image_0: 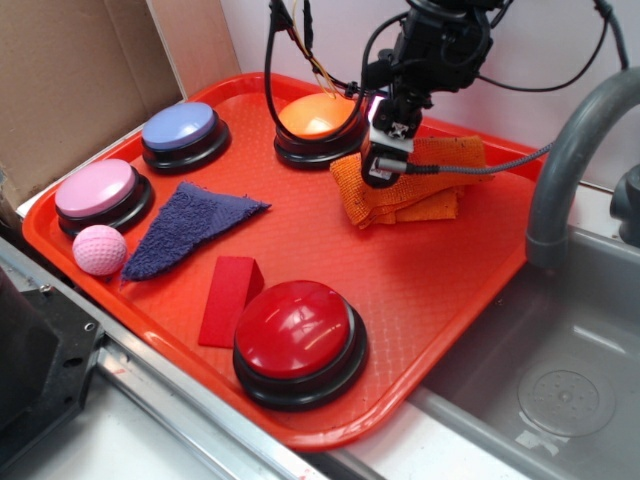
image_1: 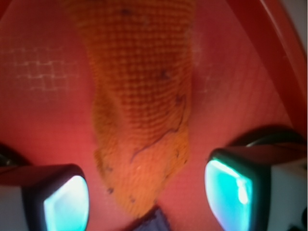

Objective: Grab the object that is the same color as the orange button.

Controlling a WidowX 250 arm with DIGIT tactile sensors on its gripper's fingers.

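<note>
Red tray [image_0: 440, 300] beneath, we hover our spread gripper [image_1: 147, 192] over the soft, limp orange rag [image_0: 415, 185], best pinched at a raised fold.

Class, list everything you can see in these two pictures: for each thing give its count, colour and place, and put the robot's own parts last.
Tray: one, red, beside the sink.
Buttons: four; orange button at back, blue back left, pink left, red front.
Orange cloth: one, crumpled, back right, below the gripper.
Purple cloth: one, left of centre.
Ball: one, pink, front left.
Wedge block: one, red, beside the red button.
Sink: one, grey, right.
Faucet: one, grey, right.
Gripper: one, black, open over the orange cloth.
</note>
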